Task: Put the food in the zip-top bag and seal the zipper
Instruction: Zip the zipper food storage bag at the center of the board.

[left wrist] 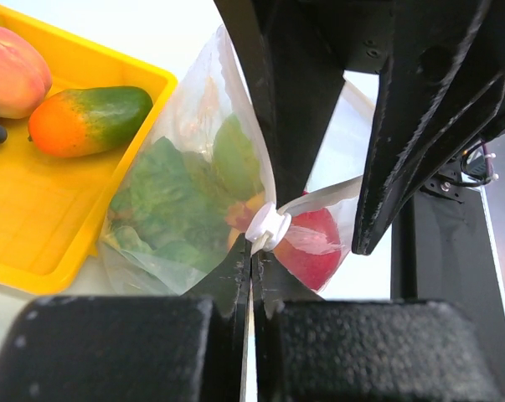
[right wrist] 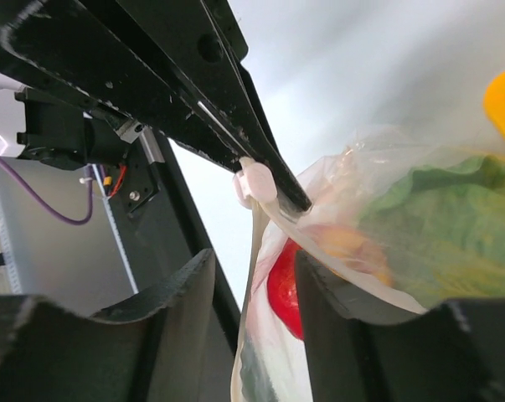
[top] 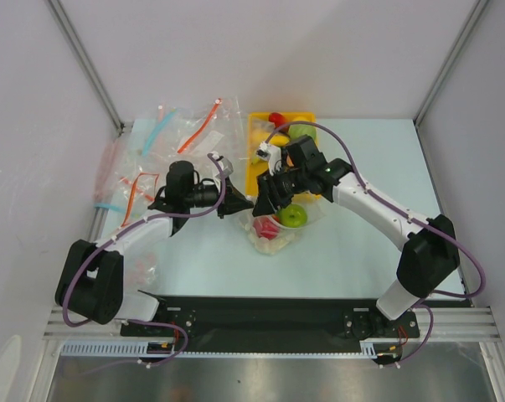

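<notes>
The clear zip-top bag (top: 276,236) lies in the middle of the table between my two grippers. It holds the green apple (top: 292,216) and the red fruit (top: 267,228). In the left wrist view the leafy cabbage (left wrist: 164,201) and the red fruit (left wrist: 315,243) show through the film. My left gripper (left wrist: 254,247) is shut on the zipper at its white slider tab (left wrist: 269,228). My right gripper (right wrist: 248,268) is open, and the bag's mouth edge (right wrist: 260,243) hangs between its jaws, just below the tab (right wrist: 256,180).
A yellow tray (top: 259,159) with more toy produce stands right behind the bag; a peach (left wrist: 13,71) and an orange-green fruit (left wrist: 89,120) lie in it. Several plain bags with blue or red strips (top: 164,126) lie at the back left.
</notes>
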